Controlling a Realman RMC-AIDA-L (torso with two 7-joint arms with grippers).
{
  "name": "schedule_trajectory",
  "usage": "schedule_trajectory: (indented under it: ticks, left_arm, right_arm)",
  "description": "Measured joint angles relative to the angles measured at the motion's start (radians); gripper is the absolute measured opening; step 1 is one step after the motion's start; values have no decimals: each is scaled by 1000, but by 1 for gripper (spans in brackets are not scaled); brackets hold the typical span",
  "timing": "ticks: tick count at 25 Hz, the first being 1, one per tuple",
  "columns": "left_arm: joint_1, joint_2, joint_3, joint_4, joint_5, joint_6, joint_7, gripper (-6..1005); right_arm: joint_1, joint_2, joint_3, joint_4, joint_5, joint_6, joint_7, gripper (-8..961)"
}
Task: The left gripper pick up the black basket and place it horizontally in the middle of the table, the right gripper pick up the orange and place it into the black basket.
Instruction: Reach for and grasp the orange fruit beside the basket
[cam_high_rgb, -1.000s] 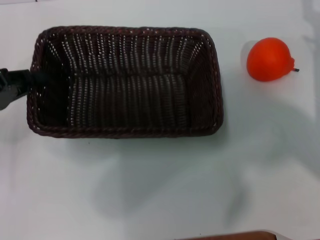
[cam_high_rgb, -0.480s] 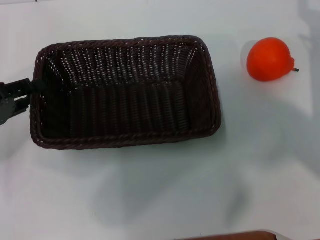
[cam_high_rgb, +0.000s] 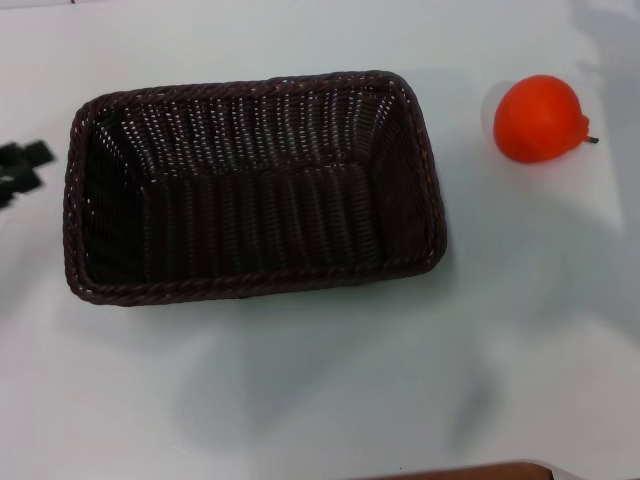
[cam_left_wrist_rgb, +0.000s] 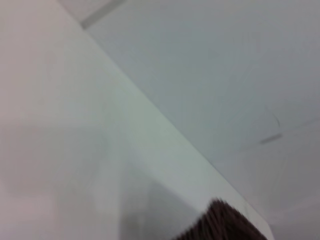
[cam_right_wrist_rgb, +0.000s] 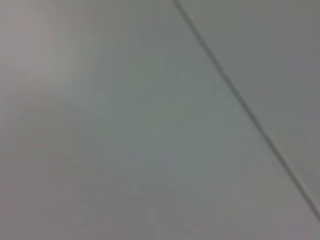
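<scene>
- Head view, nearest the robot: a wide bare stretch of white table (cam_high_rgb: 320, 400) runs along the near side, with a sliver of brown at the very near edge that I cannot identify.
- Past that, the black basket (cam_high_rgb: 255, 185) sits flat on the table, long side running left to right, roughly central though a touch left. It looks placed, so I judge the first half of the task done.
- Off the basket's left end, the left gripper (cam_high_rgb: 20, 170) shows only as a few black bars at the frame's edge, apart from the braided rim and gripping nothing. How wide it stands I cannot tell.
- The basket is empty, with no fruit inside.
- Farther back and to the right, the orange (cam_high_rgb: 538, 118) rests on the table, well apart from the basket, stem nub pointing right.
- The right gripper is nowhere in sight; its wrist view shows only blank surface, so the orange step is not yet begun.
- Open table surrounds the orange, so an approach from above or the right looks unobstructed; the basket's right rim is the only nearby edge to clear.
</scene>
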Motion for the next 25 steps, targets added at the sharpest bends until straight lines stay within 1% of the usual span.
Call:
schedule_trajectory:
  ticks: [3, 5, 7, 8, 9, 11, 13, 14, 15, 17, 18, 19, 21, 23, 25]
  left_arm:
    - [-1, 19, -34, -4, 4, -16, 34, 504]
    - [-1, 24, -77, -5, -1, -26, 82, 504]
    - [-4, 23, -166, -20, -54, -30, 197, 503]
    - [-5, 23, -177, -25, -63, -30, 211, 503]
    - [-5, 20, -216, -53, -128, -24, 296, 503]
    - [0, 17, -253, -111, -240, -4, 432, 502]
    - [9, 11, -260, -170, -362, 26, 572, 502]
    - [15, 4, -260, -204, -426, 50, 655, 501]
    - [18, -3, -261, -226, -469, 71, 726, 501]
    - [21, -17, -261, -263, -530, 107, 866, 501]
    - [21, -21, -261, -283, -551, 125, 927, 500]
    - [21, -25, -262, -322, -585, 158, 1029, 500]
    - [19, -27, -262, -378, -625, 198, 1141, 500]
    - [14, -28, -261, -429, -663, 232, 1240, 499]
    - [8, -29, -257, -453, -677, 240, 1282, 499]
  right_arm:
    - [-9, -1, -61, -34, 0, 1, 31, 791]
    - [-19, -3, -109, -66, -9, 4, 66, 791]
    - [-33, -14, -172, -121, -57, 38, 152, 791]
    - [-42, -23, -207, -158, -95, 65, 215, 791]
    - [-50, -35, -240, -203, -151, 105, 289, 791]
    - [-61, -62, -293, -285, -276, 166, 421, 791]
    - [-65, -95, -322, -356, -432, 187, 542, 791]
    - [-66, -110, -327, -389, -513, 186, 603, 791]
    - [-67, -127, -330, -440, -631, 180, 692, 791]
    - [-67, -147, -332, -538, -829, 160, 856, 791]
    - [-66, -153, -330, -585, -926, 144, 934, 791]
    - [-64, -157, -327, -642, -1027, 119, 1018, 791]
    - [-57, -159, -318, -754, -1211, 58, 1154, 791]
    - [-45, -159, -307, -855, -1375, -25, 1252, 791]
    - [-25, -160, -296, -924, -1492, -114, 1308, 791]
